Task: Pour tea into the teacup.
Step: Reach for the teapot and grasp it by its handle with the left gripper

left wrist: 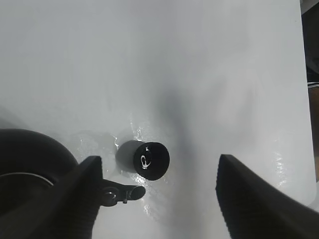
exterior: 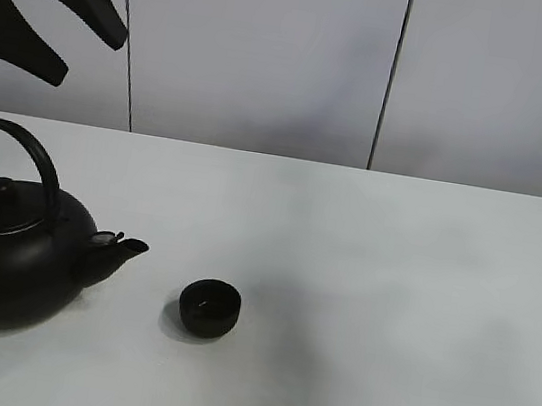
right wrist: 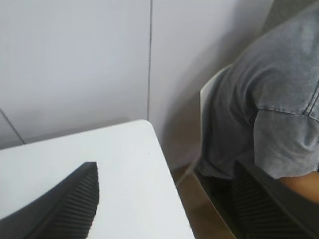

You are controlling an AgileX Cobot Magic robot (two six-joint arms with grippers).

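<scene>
Teacup (exterior: 209, 308), matte-black and bowl-shaped, stands upright on the white table (exterior: 391, 281) near the teapot (exterior: 9, 267) spout, not touching it; bare surface extends to its right. Only the left wrist view shows tea (left wrist: 144, 160) glinting inside. Left gripper (exterior: 89, 60) hangs high, fingers spread, empty. Right gripper (right wrist: 70, 204) shows one ribbed finger near the table corner; the gripper is open, but how far cannot be told.

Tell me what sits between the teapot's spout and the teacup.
Nothing: only bare white table separates the spout from the teacup, clearest in the exterior high view.
</scene>
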